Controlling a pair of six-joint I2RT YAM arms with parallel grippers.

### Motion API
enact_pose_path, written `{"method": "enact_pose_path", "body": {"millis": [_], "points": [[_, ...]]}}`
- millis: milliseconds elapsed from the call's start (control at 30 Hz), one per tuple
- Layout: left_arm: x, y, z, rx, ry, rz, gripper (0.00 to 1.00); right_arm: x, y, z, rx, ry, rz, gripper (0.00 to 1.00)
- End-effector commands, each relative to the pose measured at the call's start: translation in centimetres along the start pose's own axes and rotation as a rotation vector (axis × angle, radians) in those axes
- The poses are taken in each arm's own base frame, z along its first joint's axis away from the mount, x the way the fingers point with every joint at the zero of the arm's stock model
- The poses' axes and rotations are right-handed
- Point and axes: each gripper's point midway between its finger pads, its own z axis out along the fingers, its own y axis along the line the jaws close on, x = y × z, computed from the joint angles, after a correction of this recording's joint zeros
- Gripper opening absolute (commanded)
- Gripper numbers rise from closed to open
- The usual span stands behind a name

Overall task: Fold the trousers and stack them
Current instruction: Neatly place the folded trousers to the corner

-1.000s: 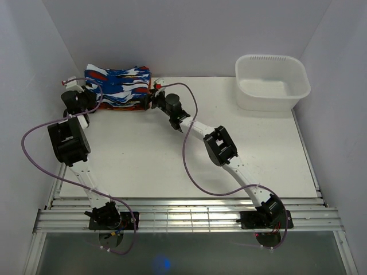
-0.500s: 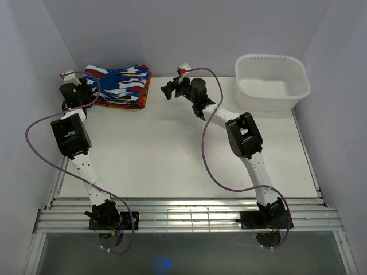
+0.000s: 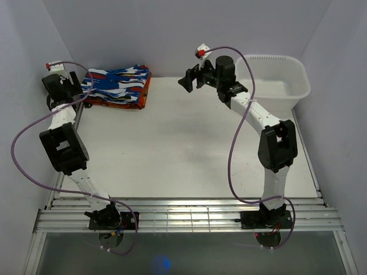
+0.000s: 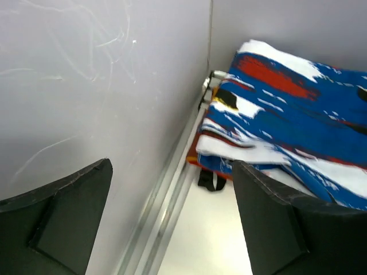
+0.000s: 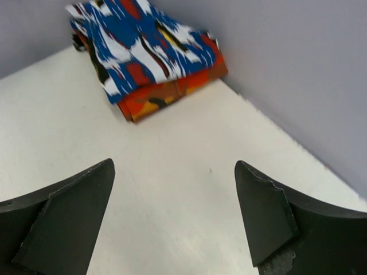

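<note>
The trousers (image 3: 117, 80), blue and white with red marks, lie folded on top of an orange-red patterned folded cloth (image 3: 144, 93) in the table's far left corner. My left gripper (image 3: 82, 96) sits just left of the stack beside the side wall, open and holding nothing. Its wrist view shows the trousers (image 4: 298, 109) ahead to the right, beyond the gripper (image 4: 172, 229). My right gripper (image 3: 189, 79) hangs open in the air at the back middle, well right of the stack. In its wrist view the trousers (image 5: 137, 46) lie far ahead of the gripper (image 5: 172, 217).
A white plastic basin (image 3: 272, 80) stands at the back right, just behind the right arm's wrist. Grey walls enclose the table on the left, back and right. A metal rail (image 4: 166, 200) runs along the table's left edge under the left gripper.
Both grippers opened and left the stack. The right arm swung up and right toward the basin. The left arm drew back toward the left wall. The stack stayed put.
</note>
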Motion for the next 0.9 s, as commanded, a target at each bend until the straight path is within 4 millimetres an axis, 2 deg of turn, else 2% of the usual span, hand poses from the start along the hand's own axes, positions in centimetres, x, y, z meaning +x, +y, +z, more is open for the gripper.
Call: {"method": "enact_pose_path", "body": {"millis": [0,33,67,100,133,167,200,233,267,300,333,367,400,433,467,500,533,567,633,667,733,767,867], "points": [[0.3,-0.1,-5.0,0.081,0.217,0.035,0.97,3.5,-2.0,-5.0,-0.003,0.253,0.089,0.9],[-0.5,-1.8,-5.7,0.185,0.233,0.034,0.98,3.3,-2.3,-6.1,0.001,0.278,0.101,0.9],[1.6,-3.1,-7.5,0.262,0.347,0.02,0.98,4.9,-2.1,-7.8,-0.002,0.357,0.15,0.9],[2.1,-4.4,-8.7,0.349,0.383,0.025,0.98,5.5,-3.1,-9.4,0.01,0.385,0.173,0.9],[2.7,-6.3,-10.0,0.474,0.404,0.051,0.98,5.1,-3.3,-11.0,0.02,0.396,0.167,0.9],[4.2,-7.0,-11.5,0.506,0.476,0.045,0.98,5.6,-3.6,-12.4,0.032,0.42,0.186,0.9],[4.3,-7.5,-12.5,0.516,0.488,0.053,0.98,7.9,-4.3,-14.9,0.052,0.473,0.245,0.9],[5.9,-8.7,-13.5,0.538,0.533,0.066,0.98,7.3,-4.4,-16.7,0.068,0.465,0.236,0.9],[6.6,-9.1,-14.4,0.537,0.561,0.082,0.98,8.3,-5.6,-18.8,0.111,0.477,0.26,0.9],[7.1,-9.7,-15.1,0.545,0.571,0.09,0.98,11.1,-5.0,-20.8,0.123,0.527,0.312,0.9],[7.7,-11.1,-16.7,0.581,0.586,0.104,0.98,10.8,-4.9,-22.4,0.145,0.518,0.306,0.9],[8.0,-12.2,-17.7,0.604,0.592,0.109,0.98,11.9,-5.7,-24.3,0.185,0.529,0.332,0.9],[8.2,-13.0,-18.5,0.618,0.598,0.114,0.98,14.3,-4.7,-25.8,0.194,0.572,0.376,0.9],[7.9,-15.1,-19.9,0.657,0.592,0.14,0.98,14.2,-5.0,-27.5,0.233,0.562,0.38,0.9],[9.1,-16.1,-21.0,0.67,0.624,0.144,0.98,15.0,-5.1,-28.9,0.254,0.57,0.398,0.9],[9.5,-17.1,-21.8,0.671,0.645,0.127,0.98,15.6,-4.7,-29.8,0.27,0.582,0.407,0.9],[9.9,-18.8,-23.0,0.707,0.656,0.139,0.98,16.5,-3.5,-31.0,0.277,0.593,0.415,0.9],[9.8,-19.6,-23.7,0.722,0.651,0.133,0.98,17.0,-3.0,-31.5,0.28,0.601,0.411,0.9],[11.2,-20.9,-25.3,0.747,0.691,0.102,0.98,17.1,-1.9,-32.5,0.292,0.601,0.395,0.9],[11.3,-21.3,-25.6,0.758,0.69,0.097,0.98,18.4,-0.9,-32.9,0.282,0.618,0.419,0.9],[12.0,-21.8,-26.3,0.768,0.71,0.085,0.98,18.6,0.2,-33.3,0.276,0.612,0.43,0.9],[12.1,-21.9,-26.4,0.765,0.713,0.083,0.98,19.4,0.8,-33.6,0.274,0.623,0.448,0.9],[12.0,-21.9,-26.7,0.759,0.71,0.069,0.98,19.6,1.5,-33.8,0.269,0.619,0.462,0.9]]}}
